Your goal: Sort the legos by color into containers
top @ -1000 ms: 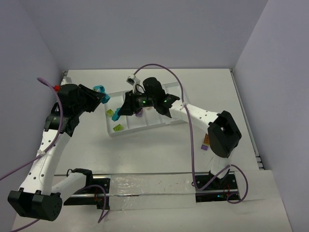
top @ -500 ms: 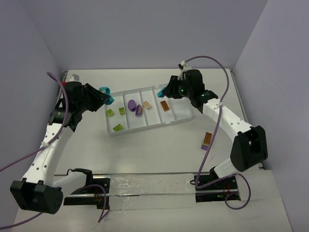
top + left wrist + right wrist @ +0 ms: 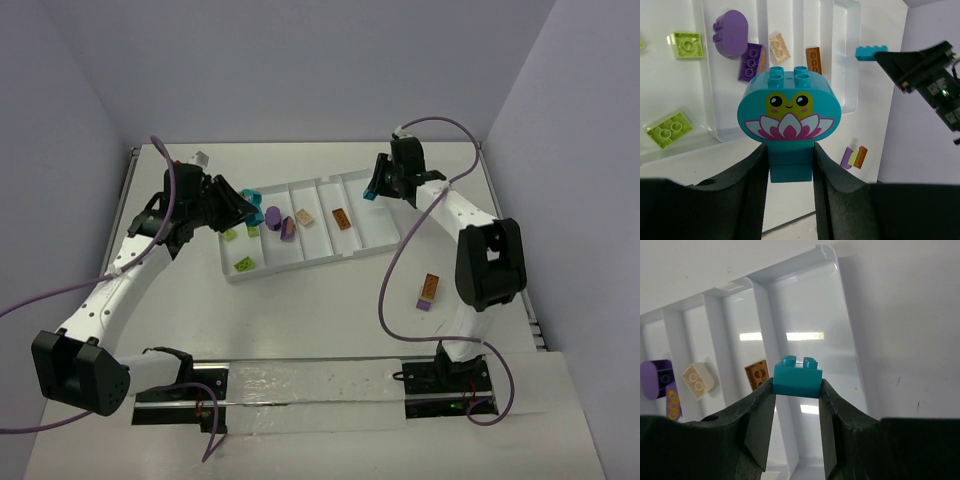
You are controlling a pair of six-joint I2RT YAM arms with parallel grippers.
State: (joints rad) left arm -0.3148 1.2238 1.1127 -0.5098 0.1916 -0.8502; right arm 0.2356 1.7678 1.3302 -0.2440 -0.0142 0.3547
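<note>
Lego (image 3: 790,112), domed teal: clamped in left pincer (image 3: 789,157) | studded teal brick (image 3: 796,377): clamped in right pincer (image 3: 796,389)

White tray (image 3: 375,232) holds lime bricks (image 3: 244,265) leftmost, then purple bricks (image 3: 273,215), a tan brick (image 3: 303,217), an orange brick (image 3: 342,219); a frog-faced teal brick (image 3: 789,112) and small teal brick (image 3: 796,377) are held aloft at its ends.
</note>
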